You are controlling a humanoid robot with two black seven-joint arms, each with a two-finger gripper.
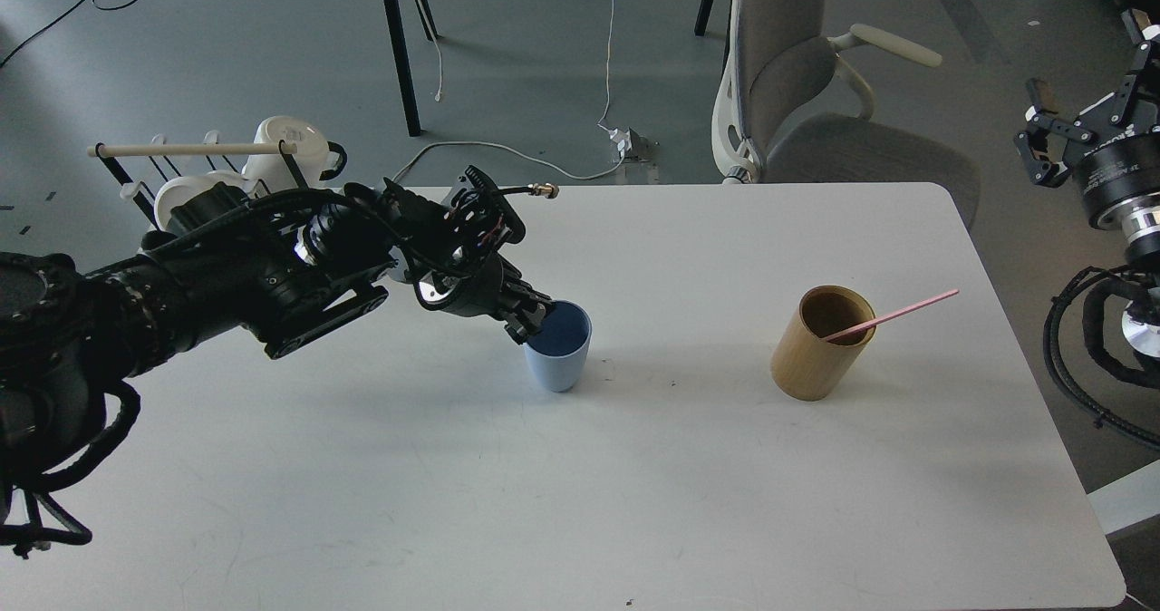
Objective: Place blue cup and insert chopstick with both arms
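Note:
The blue cup point(558, 357) stands upright near the middle of the white table point(580, 484). My left gripper point(530, 319) reaches in from the left and is shut on the cup's near-left rim. The pink chopstick point(893, 315) leans out of the tan wooden cylinder point(818, 344) to the right of the cup. My right gripper point(1087, 103) is off the table's right edge, high up, with its fingers spread and nothing in them.
A black wire rack point(195, 171) with a beige dowel and white mugs point(290, 144) stands at the table's back left, partly behind my left arm. A grey office chair point(797, 76) stands behind the table. Cables lie on the floor.

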